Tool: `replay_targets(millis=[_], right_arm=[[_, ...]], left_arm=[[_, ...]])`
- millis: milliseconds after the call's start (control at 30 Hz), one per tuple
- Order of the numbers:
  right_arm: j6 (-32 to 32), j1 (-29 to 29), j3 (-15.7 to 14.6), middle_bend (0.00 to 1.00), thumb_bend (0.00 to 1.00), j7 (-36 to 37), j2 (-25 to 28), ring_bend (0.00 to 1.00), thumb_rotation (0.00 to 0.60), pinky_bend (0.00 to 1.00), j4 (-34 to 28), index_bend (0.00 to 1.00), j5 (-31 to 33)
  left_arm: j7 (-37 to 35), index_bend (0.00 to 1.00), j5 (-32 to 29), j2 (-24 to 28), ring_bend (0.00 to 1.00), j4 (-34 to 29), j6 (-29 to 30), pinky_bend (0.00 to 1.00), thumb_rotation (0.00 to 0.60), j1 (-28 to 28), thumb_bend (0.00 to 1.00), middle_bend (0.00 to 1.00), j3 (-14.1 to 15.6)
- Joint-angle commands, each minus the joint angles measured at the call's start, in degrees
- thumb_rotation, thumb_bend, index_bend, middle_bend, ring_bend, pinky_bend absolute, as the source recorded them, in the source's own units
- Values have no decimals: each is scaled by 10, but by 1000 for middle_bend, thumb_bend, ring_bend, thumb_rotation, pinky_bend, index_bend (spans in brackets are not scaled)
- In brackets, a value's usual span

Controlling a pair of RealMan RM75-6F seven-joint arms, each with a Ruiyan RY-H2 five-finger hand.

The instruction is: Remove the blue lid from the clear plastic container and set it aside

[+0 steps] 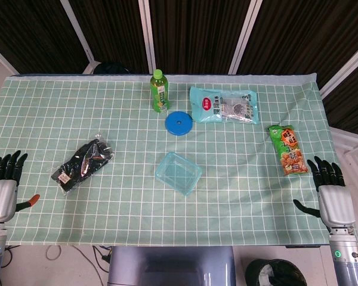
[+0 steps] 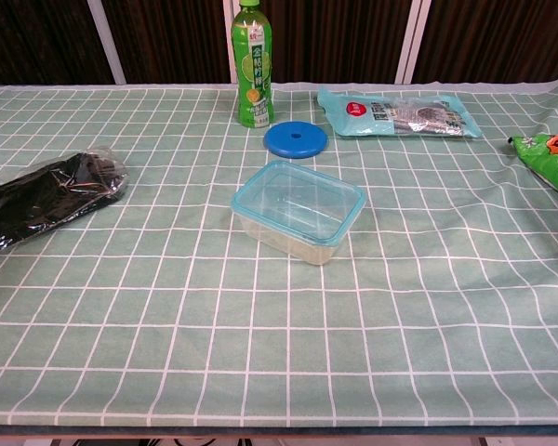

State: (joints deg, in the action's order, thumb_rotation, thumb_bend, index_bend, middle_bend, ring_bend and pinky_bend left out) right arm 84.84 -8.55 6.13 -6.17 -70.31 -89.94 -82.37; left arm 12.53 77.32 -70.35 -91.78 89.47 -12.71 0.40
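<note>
A clear plastic container point(image 1: 178, 173) point(image 2: 298, 211) with a light blue rim stands near the middle of the table, closed with a clear light blue lid. A round blue lid point(image 1: 179, 123) point(image 2: 296, 140) lies flat on the cloth behind it, beside the green bottle. My left hand point(image 1: 4, 183) hangs at the table's left edge, fingers spread and holding nothing. My right hand point(image 1: 330, 189) is at the right edge, fingers also apart and empty. Both hands are far from the container and show only in the head view.
A green drink bottle point(image 1: 160, 90) point(image 2: 252, 65) stands at the back. A light blue snack bag point(image 1: 223, 105) point(image 2: 397, 113) lies back right, a green snack bag point(image 1: 288, 149) point(image 2: 551, 159) at the right, a black packet point(image 1: 82, 165) point(image 2: 45, 198) at the left.
</note>
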Motion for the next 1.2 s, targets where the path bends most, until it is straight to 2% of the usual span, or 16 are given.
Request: replay_targets(millis=[33,333,433,533,700,900,1033,1200], right_arm=[[0,1,1,0,248,1,1,0,600,0,-1,0,0],[-3,1,5,0,247,3,0,0,600,0,0,0,7],[-5,0,9,0,247,4,-1,0,600,0,0,0,14],[-8,0,13,0,248,9,-3,0,600,0,0,0,22],[-13,0,16,0,248,12,-4,0,600,0,-1,0,31],[-21,-2,20,0,248,22,-5,0,600,0,-2,0,40],[-28,-3,23,0,248,26,-6,0,600,0,-3,0,48],[-38,-5,28,0,247,29,-7,0,600,0,-3,0,62]], left_arm=[[3,0,3,1,0,-1,-6,45,600,0,17,0,-3],[23,0,17,6,0,-36,-37,42,600,-20,0,0,-15],[52,0,12,6,0,-64,-75,42,600,-49,0,0,-29],[81,0,-18,0,0,-98,-144,42,600,-99,0,0,-60],[151,0,-88,-27,0,-109,-248,42,600,-187,0,0,-111],[229,0,-211,-90,0,-79,-342,32,600,-287,0,0,-155],[282,0,-298,-128,0,-57,-378,11,600,-348,0,0,-163],[320,0,-376,-153,0,-43,-404,9,600,-410,0,0,-163]])
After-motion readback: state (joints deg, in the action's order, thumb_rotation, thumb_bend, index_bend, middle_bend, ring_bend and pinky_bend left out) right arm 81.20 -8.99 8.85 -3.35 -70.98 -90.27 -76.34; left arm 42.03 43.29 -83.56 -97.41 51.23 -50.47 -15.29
